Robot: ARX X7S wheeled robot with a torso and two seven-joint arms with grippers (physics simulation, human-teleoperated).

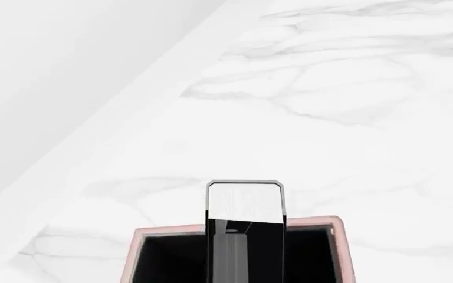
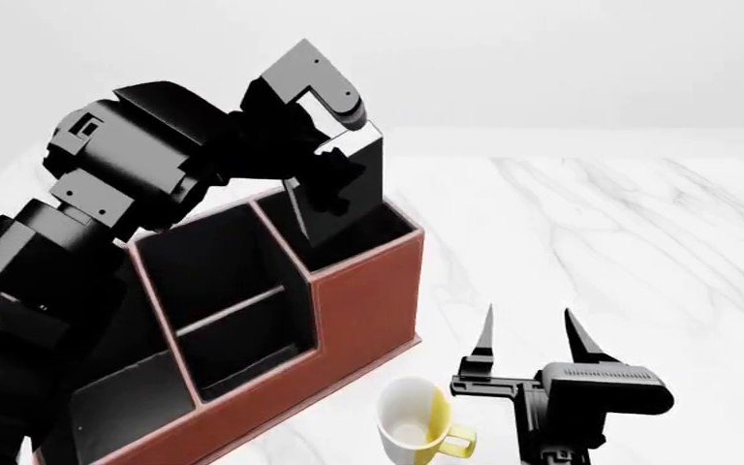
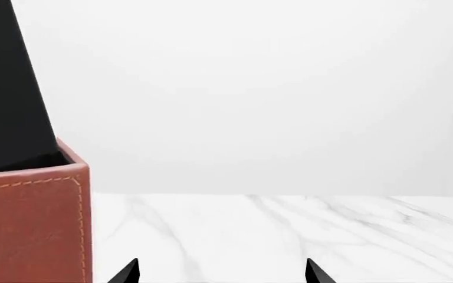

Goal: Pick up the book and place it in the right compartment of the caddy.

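My left gripper [image 2: 325, 160] is shut on the book [image 2: 349, 199], a thin dark slab held upright with its lower end inside the right compartment [image 2: 369, 232] of the red-brown caddy [image 2: 365, 300]. In the left wrist view the book's white page edge [image 1: 245, 200] points away and the book reaches down into the black compartment behind the caddy's pale rim [image 1: 163, 231]. My own jaws do not show there. My right gripper [image 2: 527, 339] is open and empty over the table, to the right of the caddy. In the right wrist view its tips [image 3: 220, 274] are wide apart.
A white mug with a yellow handle [image 2: 414, 428] stands on the marble table [image 2: 631, 252] in front of the caddy, close to my right gripper. The caddy's corner wall [image 3: 30, 230] shows in the right wrist view, with the dark book [image 3: 6, 88] rising above it.
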